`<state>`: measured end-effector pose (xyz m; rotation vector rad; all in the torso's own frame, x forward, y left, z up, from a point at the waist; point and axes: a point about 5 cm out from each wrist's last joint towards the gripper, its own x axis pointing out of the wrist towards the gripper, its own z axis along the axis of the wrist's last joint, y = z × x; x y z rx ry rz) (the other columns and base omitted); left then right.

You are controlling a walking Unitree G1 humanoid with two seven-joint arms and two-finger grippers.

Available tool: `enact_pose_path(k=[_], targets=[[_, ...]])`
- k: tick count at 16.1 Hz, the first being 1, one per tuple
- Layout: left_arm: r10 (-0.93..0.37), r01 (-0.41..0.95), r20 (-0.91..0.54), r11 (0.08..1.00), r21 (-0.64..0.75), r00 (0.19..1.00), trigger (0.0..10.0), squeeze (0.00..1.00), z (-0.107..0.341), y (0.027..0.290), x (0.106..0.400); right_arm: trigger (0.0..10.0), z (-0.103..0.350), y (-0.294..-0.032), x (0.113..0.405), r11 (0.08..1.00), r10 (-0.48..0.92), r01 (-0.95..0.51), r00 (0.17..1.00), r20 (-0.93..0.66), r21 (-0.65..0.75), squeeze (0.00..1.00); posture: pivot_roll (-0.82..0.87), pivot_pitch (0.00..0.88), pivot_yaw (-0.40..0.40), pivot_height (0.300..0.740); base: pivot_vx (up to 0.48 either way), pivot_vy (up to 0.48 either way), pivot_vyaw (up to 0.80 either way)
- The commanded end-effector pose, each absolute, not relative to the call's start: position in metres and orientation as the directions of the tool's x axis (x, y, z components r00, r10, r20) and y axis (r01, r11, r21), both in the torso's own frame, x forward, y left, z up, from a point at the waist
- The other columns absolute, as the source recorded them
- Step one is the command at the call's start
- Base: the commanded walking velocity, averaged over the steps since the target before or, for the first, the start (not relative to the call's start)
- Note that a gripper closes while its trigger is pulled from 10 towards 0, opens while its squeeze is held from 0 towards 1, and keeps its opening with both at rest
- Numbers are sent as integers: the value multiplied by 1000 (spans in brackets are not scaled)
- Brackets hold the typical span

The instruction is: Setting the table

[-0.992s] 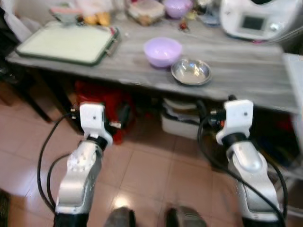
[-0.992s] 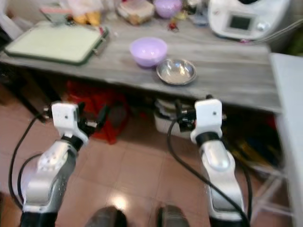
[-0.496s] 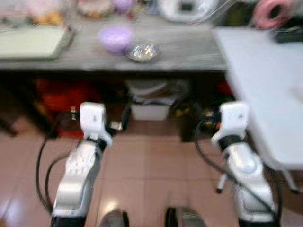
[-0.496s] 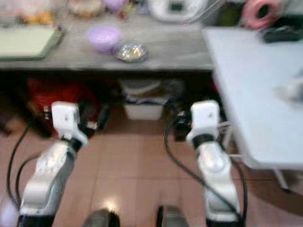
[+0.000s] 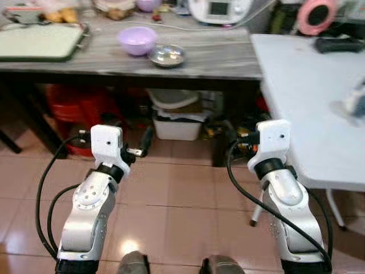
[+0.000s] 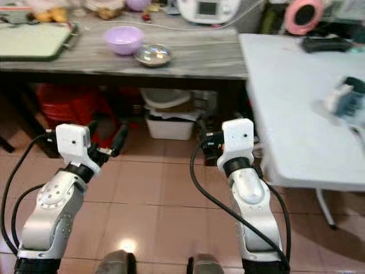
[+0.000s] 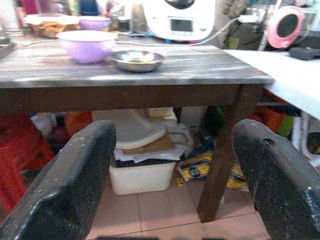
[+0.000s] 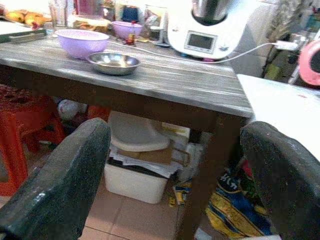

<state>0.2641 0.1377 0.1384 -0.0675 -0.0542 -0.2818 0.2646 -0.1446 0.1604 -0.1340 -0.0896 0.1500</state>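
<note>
Grey wooden table point(image 5: 228, 54): two lilac plastic bowls point(image 5: 137, 40), one round steel dish point(image 5: 167, 55). Left hand point(image 7: 170, 170), right hand point(image 8: 175, 175): wide open, empty, level above floor.

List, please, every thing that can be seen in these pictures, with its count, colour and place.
Wooden table: one, grey, ahead.
Plastic bowls: two, lilac, on wooden table.
Metal bowl: one, silver, touching the front plastic bowl's right side.
Tray: one, pale green, table's left end.
Kitchen machine: one, white, table's back.
White table: one, right.
Stool: one, red, under wooden table.
Storage box: one, white, under wooden table.
Left hand: one, black fingers, open, high above the floor.
Right hand: one, black fingers, open, high above the floor.
</note>
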Motion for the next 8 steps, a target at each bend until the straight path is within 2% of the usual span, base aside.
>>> enact_pose_path(k=[1,8], targets=[[-306,310,77,949,-58,949,10000,0,141,132,264,10000,161,-150,265,981,147,-136,986,73,-140,0,-42,103,15,740,0,-458,0],[-320,325,86,945,-46,943,10000,0,143,130,264,10000,160,-150,268,982,142,-132,988,68,-136,0,-44,115,20,740,0,-441,0]])
